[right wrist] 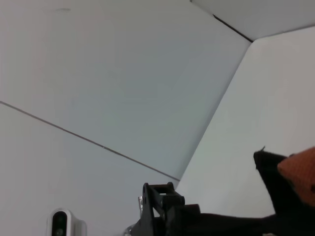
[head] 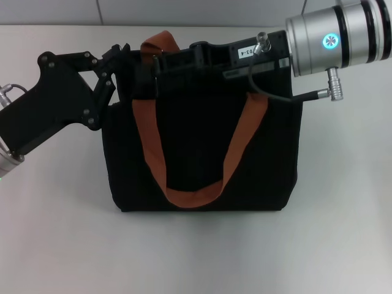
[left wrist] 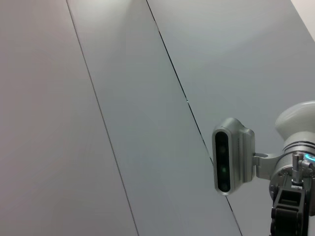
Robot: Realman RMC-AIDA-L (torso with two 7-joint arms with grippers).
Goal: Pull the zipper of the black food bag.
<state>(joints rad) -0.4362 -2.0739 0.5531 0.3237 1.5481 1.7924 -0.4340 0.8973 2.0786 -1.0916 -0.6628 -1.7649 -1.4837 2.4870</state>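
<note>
White tabletop (head: pixel 196 257) spans the head view, near to far. Pale grey wall (head: pixel 202 11) runs along the far edge w/ thin vertical panel seams. Wrist views: same grey panelled wall (left wrist: pixel 123 98), dark seam lines (right wrist: pixel 88 140) across it

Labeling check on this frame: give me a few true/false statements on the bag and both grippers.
1. The bag stands upright on the table. True.
2. The left gripper is at the bag's top left corner. True.
3. The right gripper hangs far off the bag. False: it reaches along the bag's top edge.
4. The handles are blue. False: orange-brown.
5. The zipper shows clearly. False: the arms hide it.
</note>
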